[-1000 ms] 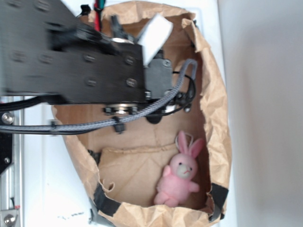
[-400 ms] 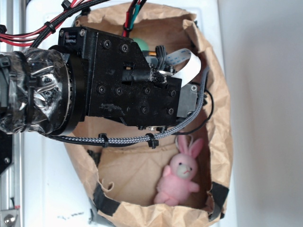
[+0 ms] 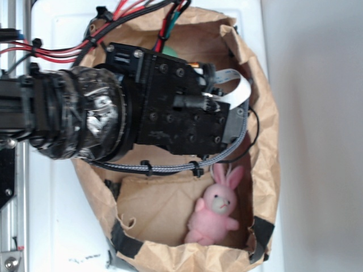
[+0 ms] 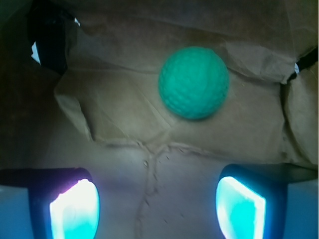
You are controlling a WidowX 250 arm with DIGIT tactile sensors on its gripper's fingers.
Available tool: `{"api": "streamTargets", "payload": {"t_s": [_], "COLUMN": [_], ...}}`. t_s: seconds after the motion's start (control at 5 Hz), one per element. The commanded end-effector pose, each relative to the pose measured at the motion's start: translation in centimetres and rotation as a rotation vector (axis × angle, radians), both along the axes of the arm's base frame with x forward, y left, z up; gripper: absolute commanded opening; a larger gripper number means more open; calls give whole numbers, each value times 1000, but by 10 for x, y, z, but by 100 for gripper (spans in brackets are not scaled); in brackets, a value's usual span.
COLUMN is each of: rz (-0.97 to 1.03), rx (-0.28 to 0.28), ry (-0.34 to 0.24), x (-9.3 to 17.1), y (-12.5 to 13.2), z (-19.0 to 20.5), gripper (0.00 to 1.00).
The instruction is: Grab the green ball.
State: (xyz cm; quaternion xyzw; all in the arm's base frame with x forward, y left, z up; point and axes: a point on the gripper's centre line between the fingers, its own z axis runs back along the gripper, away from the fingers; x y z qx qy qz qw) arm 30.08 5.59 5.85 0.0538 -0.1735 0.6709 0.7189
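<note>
The green ball [image 4: 193, 82], mint-green with a ribbed surface, lies on crumpled brown paper in the upper middle of the wrist view. My gripper [image 4: 157, 191] is open, and its two glowing pads [image 4: 75, 209] stand wide apart at the bottom. The ball sits ahead of them, a little right of centre, and nothing is between the pads. In the exterior view the black wrist [image 3: 181, 107] covers the upper part of the paper bag. Only a sliver of the green ball [image 3: 170, 54] shows at the wrist's top edge, and the fingers are hidden.
The brown paper bag [image 3: 262, 141] has tall crumpled walls all round. A pink plush bunny [image 3: 214, 212] sits low on the right inside it, below the wrist. Cables [image 3: 170, 167] trail from the arm across the bag. A black clip [image 4: 50, 40] shows at the upper left.
The arm has swung and turned over the upper part of the bag, and its wrapped forearm has come into view at the left. The bunny has not moved.
</note>
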Motion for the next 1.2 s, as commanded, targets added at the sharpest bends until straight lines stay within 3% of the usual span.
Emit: {"api": "streamTargets", "payload": {"t_s": [0.0, 0.6, 1.0], "rz": [6, 12, -28], "rx": [58, 81, 28], "ry": [-47, -5, 6], "x": [11, 1, -24], "y": [11, 23, 28], "z": [19, 33, 36], "gripper": [100, 100, 100]}}
